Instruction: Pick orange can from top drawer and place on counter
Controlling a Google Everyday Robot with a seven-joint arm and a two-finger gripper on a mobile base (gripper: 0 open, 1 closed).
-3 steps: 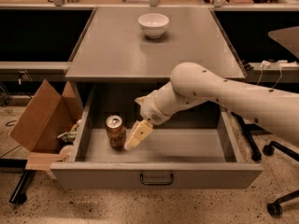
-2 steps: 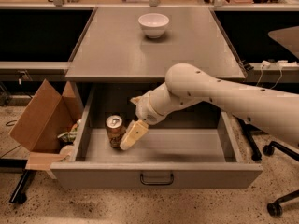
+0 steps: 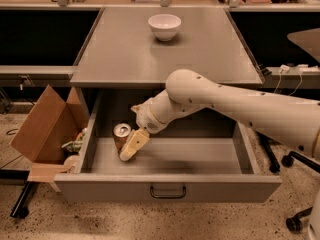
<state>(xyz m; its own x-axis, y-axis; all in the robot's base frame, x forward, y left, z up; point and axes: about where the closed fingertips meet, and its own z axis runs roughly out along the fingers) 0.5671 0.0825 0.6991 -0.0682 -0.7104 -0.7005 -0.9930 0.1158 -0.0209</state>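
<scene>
Box (image 3: 42,129) of scraps sits just outside the drawer's (image 3: 220,186) left wall. Inside the open drawer the can (image 3: 121,133) stands upright near that wall, with bare floor running off to the right. Gripper (image 3: 134,145) is down in there against the can's right side, still open, arm (image 3: 240,106) reaching in from the right, and a bowl (image 3: 164,26) sits back on the counter (image 3: 125,54).

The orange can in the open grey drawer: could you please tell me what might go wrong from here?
The small orange drink can stands near the grey metal drawer's left wall with the gripper close beside it: a nudge could topple it. Lifting out, it might catch the flat grey counter's front edge.
</scene>
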